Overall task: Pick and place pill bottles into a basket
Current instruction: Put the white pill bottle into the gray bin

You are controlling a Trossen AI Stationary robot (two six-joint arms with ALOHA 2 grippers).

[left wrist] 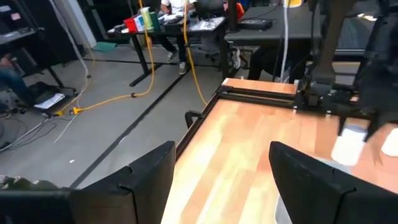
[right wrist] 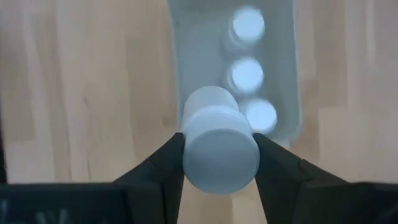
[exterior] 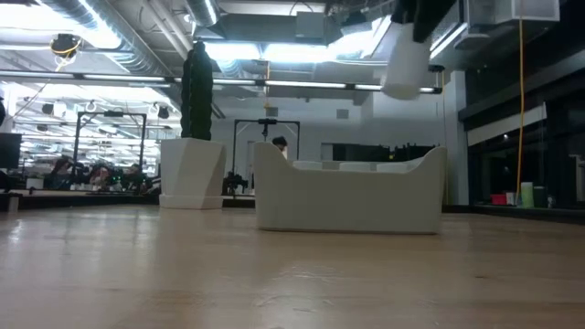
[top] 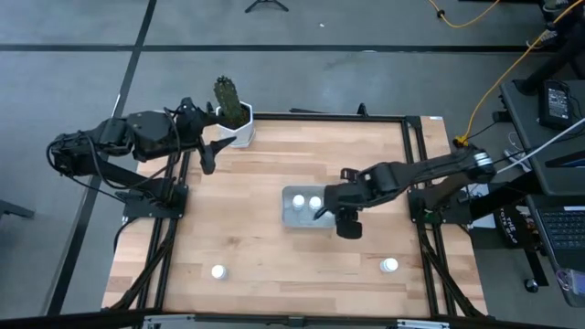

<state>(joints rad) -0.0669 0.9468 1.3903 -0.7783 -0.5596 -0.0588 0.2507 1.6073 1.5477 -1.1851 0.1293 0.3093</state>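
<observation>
The pale grey-blue basket (top: 291, 217) stands mid-table and holds three white pill bottles (right wrist: 247, 73). My right gripper (right wrist: 221, 158) is shut on another white pill bottle (right wrist: 217, 146) just above the basket's right end; it shows in the high view (top: 321, 214) and hangs above the basket in the low view (exterior: 407, 59). Two more bottles stand on the table near the front, one left (top: 218, 271), one right (top: 390, 266). My left gripper (left wrist: 224, 186) is open and empty at the far left, beside the cactus pot (top: 239, 128). My right gripper pinches the pill bottle's round sides (right wrist: 186, 152) between its two fingers, at the bottle's end nearest the wrist camera. The fingers point down from above. The bottle hangs below them, lifted clear, over the basket's edge (exterior: 430, 164), slightly tilted.
The white hexagonal cactus pot (exterior: 192, 174) stands at the far left corner. A black frame (top: 416, 164) runs along the table's edges. Bare wood lies between the basket and the two front bottles.
</observation>
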